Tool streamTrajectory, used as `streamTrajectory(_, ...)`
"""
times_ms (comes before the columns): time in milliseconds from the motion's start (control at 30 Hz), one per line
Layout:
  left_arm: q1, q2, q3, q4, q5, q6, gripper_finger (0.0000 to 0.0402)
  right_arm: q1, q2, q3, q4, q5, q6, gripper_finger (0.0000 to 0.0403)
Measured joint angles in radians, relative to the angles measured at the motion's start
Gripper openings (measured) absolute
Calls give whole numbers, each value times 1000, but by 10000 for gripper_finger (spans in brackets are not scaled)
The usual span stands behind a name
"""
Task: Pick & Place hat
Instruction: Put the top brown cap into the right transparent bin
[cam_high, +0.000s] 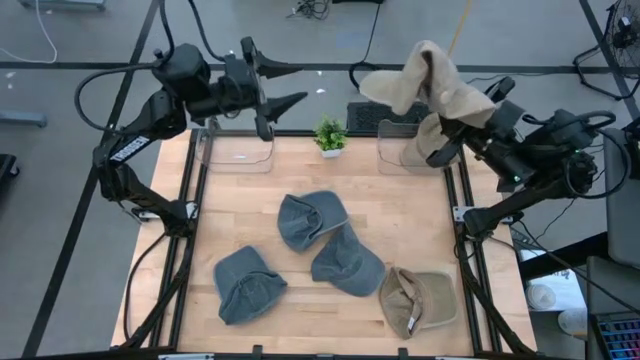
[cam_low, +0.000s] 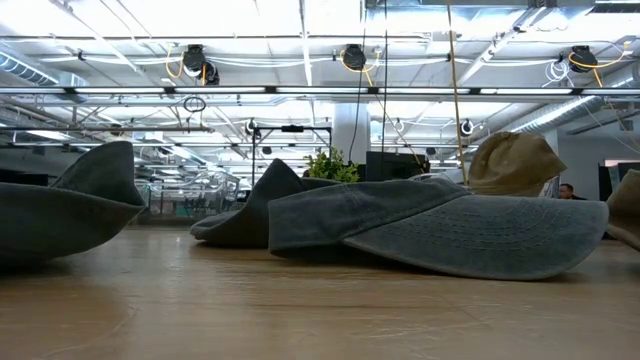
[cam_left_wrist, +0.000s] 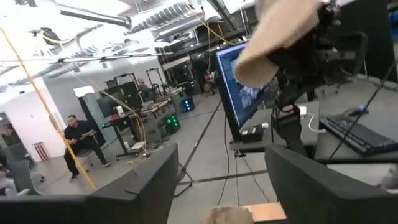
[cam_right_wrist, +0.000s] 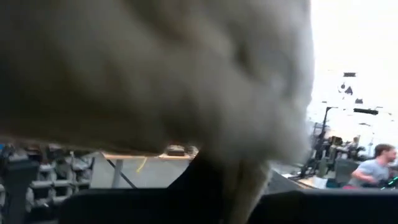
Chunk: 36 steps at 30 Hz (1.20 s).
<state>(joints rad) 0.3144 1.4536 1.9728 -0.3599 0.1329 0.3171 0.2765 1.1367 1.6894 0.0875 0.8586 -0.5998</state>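
Observation:
A tan floppy hat (cam_high: 428, 82) is up in the air beyond the table's far right corner, on my right gripper (cam_high: 452, 128), which is shut on it. Another tan hat (cam_low: 514, 160), at the far right bin, shows in the low view, and the held tan hat (cam_right_wrist: 155, 74) fills the right wrist view. Three blue-grey hats (cam_high: 312, 218) (cam_high: 346, 263) (cam_high: 248, 284) and a third tan hat (cam_high: 418, 300) lie on the table. My left gripper (cam_high: 292, 85) waits open above the far left edge, touching nothing. My right gripper holds the tan hat, but the hat's own cloth (cam_right_wrist: 186, 93) drapes over the fingers and hides the place of contact. The hat is lifted clear of the table. One floppy part (cam_high: 395, 85) sticks out toward the left arm and another (cam_high: 425, 135) hangs down.
Two clear bins (cam_high: 237, 152) (cam_high: 408, 147) stand at the table's far edge with a small potted plant (cam_high: 330, 135) between them. Dark rails (cam_high: 190, 230) run along both table sides. Bare wood lies near the far middle. People (cam_left_wrist: 76, 143) sit in the room beyond.

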Motion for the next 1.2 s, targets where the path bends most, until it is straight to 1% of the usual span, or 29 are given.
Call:
streamTrajectory(133, -40, -1, 0, -19, -73, 73, 295, -15, 9, 0, -15, -6, 55, 0)
streamTrajectory(300, -108, -1, 0, -13, -201, 197, 334, -56, 37, 0, -13, -121, 163, 0)
streamTrajectory(367, -138, -1, 0, -4, -249, 250, 340, -70, 52, 0, -13, -132, 185, 0)
streamTrajectory(500, -192, -1, 0, 11, -315, 331, 338, -87, 83, 0, -17, -139, 220, 0)
streamTrajectory(600, -222, -1, 0, 31, -321, 367, 330, -105, 103, 0, -14, -196, 264, 0)
streamTrajectory(800, -259, -1, 0, 38, -328, 362, 316, -142, 152, 0, -10, -267, 339, 0)
streamTrajectory(967, -289, 12, 1, 39, -328, 361, 317, -165, 185, 0, -9, -331, 398, 0)
streamTrajectory(1033, -305, 17, 0, 17, -345, 361, 316, -167, 199, 0, 0, -354, 411, 0)
streamTrajectory(1200, -334, 43, 1, 8, -383, 360, 304, -166, 210, 0, 1, -363, 419, 0)
